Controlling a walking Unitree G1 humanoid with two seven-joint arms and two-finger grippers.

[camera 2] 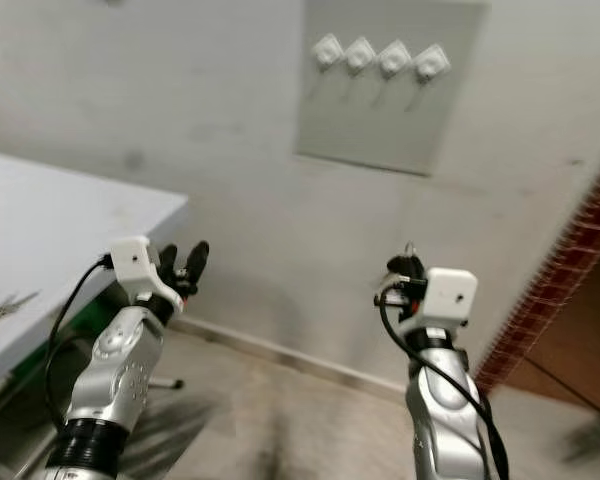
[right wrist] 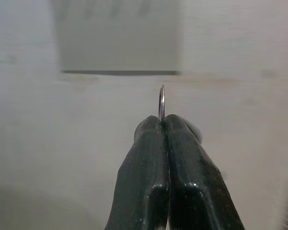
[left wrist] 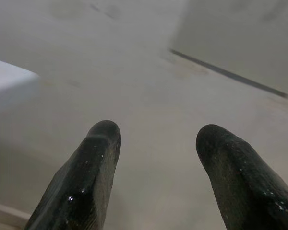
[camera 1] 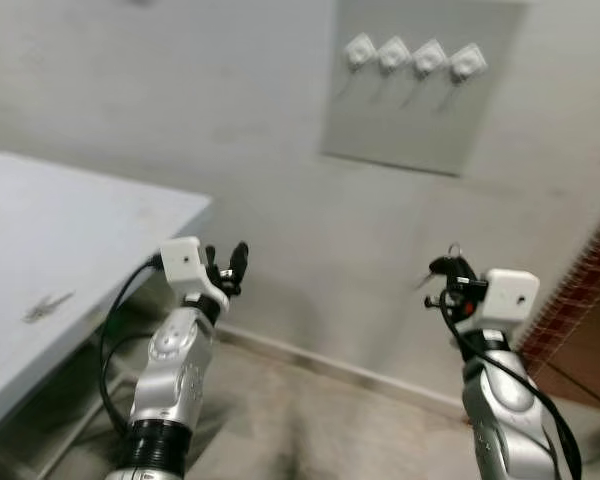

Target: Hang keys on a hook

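Four white hooks (camera 1: 412, 58) sit in a row on a grey panel (camera 1: 420, 110) high on the far wall, w/ thin pegs angling down from each. Right gripper (camera 1: 448, 270) is pinched tight on the key ring (right wrist: 162, 101); the thin metal loop pokes up edge-on from between the closed fingers (right wrist: 149, 167), and in the head views a bit of the keys seems to jut out near the fingers, tho it's small & blurry. It's held up at about chest level, well below and a bit right of the panel. Left gripper (camera 1: 227, 266) is raised on the left beside the white table (camera 1: 90, 230), fingers spread, holding nothing. More keys (camera 1: 48, 306) lie on the table's near-left part. Step in hand, as I read it: carry phase, approach to the wall w/ ring already grasped. Next move prob needs lifting the right arm up & fwd, lining the loop's opening w/ one peg, then sliding it over before letting go.
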